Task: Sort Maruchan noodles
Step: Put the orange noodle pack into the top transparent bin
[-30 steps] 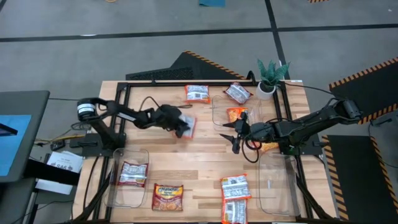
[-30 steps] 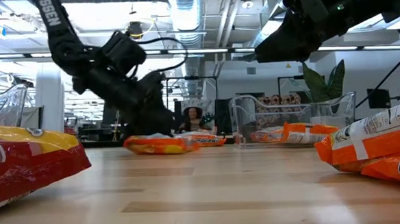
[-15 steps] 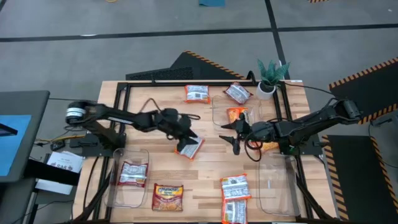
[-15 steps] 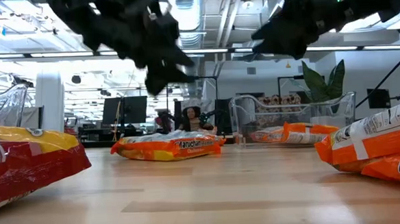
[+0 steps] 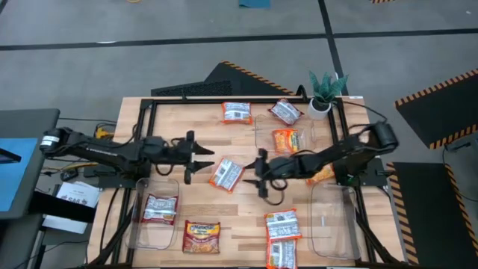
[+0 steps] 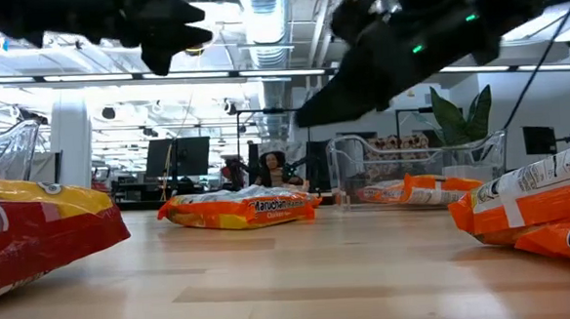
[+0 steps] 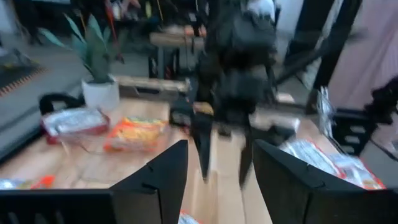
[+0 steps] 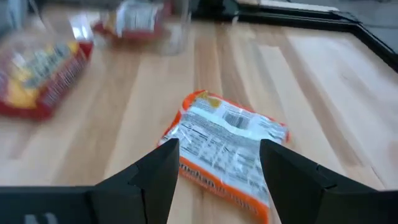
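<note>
Most Maruchan noodles are not sorted yet. One orange packet (image 5: 226,173) lies flat on the table (image 5: 246,205) between the left gripper (image 5: 205,159) and the right gripper (image 5: 258,173). Both have fingers apart and hold nothing. Some packets already sit in clear bins (image 5: 151,224); others lie loose.

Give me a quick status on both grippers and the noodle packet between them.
Left gripper open, empty. Right gripper open, empty, facing the packet. Orange noodle packet flat on the table between them. Nothing in the way.
</note>
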